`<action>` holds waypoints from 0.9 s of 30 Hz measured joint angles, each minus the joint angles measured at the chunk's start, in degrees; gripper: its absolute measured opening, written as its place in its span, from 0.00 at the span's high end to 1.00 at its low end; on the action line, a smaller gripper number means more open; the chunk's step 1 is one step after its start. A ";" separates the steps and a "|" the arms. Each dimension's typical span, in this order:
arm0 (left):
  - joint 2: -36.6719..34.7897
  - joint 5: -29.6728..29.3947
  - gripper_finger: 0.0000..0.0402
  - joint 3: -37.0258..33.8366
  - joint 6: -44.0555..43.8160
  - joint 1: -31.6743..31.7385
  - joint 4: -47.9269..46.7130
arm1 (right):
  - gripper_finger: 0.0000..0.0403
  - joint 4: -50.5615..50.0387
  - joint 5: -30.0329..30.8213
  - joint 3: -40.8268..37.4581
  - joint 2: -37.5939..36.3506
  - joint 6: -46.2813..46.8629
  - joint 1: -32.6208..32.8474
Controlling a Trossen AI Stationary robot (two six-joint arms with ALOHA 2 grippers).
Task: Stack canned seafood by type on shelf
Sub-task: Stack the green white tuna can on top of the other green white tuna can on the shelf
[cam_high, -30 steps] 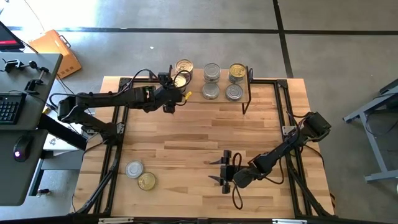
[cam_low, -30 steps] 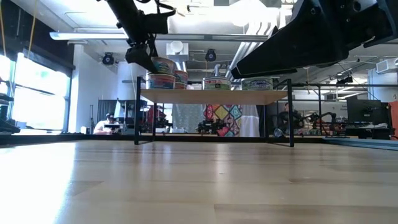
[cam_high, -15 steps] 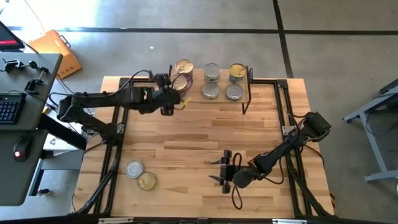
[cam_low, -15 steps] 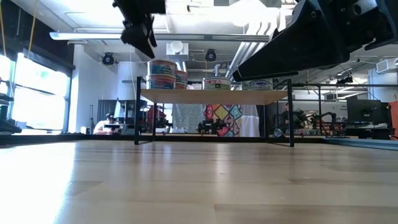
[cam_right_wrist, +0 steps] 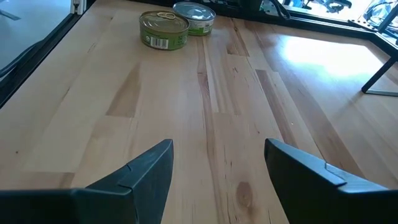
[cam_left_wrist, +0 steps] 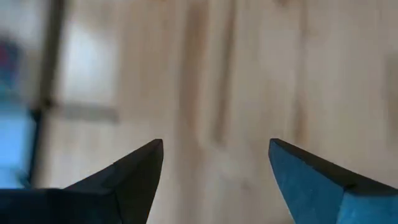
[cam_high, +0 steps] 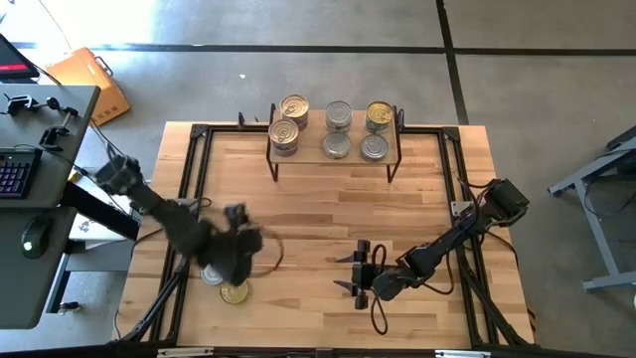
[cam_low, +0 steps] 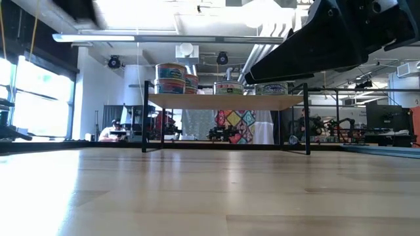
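A slatted wooden tabletop [cam_high: 328, 229] in a black frame stands on a grey concrete floor, with a desk and keyboard off to the left; at its far edge sits the shelf [cam_high: 333, 159], a light board on thin black legs, and on it the canned seafood is gathered in three columns: gold-lidded tins [cam_high: 288, 119] at the left, silver-lidded tins [cam_high: 338, 129] in the middle, and a gold tin over a silver one [cam_high: 375, 129] at the right; from table height the left column stands two tins high; two loose tins wait near the front left of the table, a gold-lidded tin [cam_right_wrist: 163, 29] touching a silver-lidded tin [cam_right_wrist: 194, 18]; the left gripper [cam_high: 238, 261] is above that pair, blurred, its fingers [cam_left_wrist: 134, 171] spread with nothing between them and only bare wood showing past them; the right gripper [cam_right_wrist: 217, 171] rests low over the near middle of the table, fingers apart and empty, pointing toward the same pair; the step in hand seems to be fetching the next tin; the next move probably calls for settling the left gripper squarely over one tin, closing on its rim without nudging its neighbour, then carrying it to the column of matching lids.
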 joint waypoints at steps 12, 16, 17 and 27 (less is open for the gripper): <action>3.68 22.91 0.57 -13.03 -40.98 -14.33 -7.52 | 0.39 0.48 0.00 0.02 0.00 -2.09 0.00; 3.58 28.48 0.71 -21.53 -39.09 -12.25 1.56 | 0.39 0.78 0.02 0.02 0.00 -2.56 0.00; 3.58 29.82 0.75 -23.40 -38.38 -11.40 3.75 | 0.39 1.00 0.00 0.04 0.00 -2.56 0.00; 3.36 19.95 0.99 -29.52 -26.72 -1.91 14.58 | 0.39 1.33 0.04 0.04 0.00 -2.56 -0.12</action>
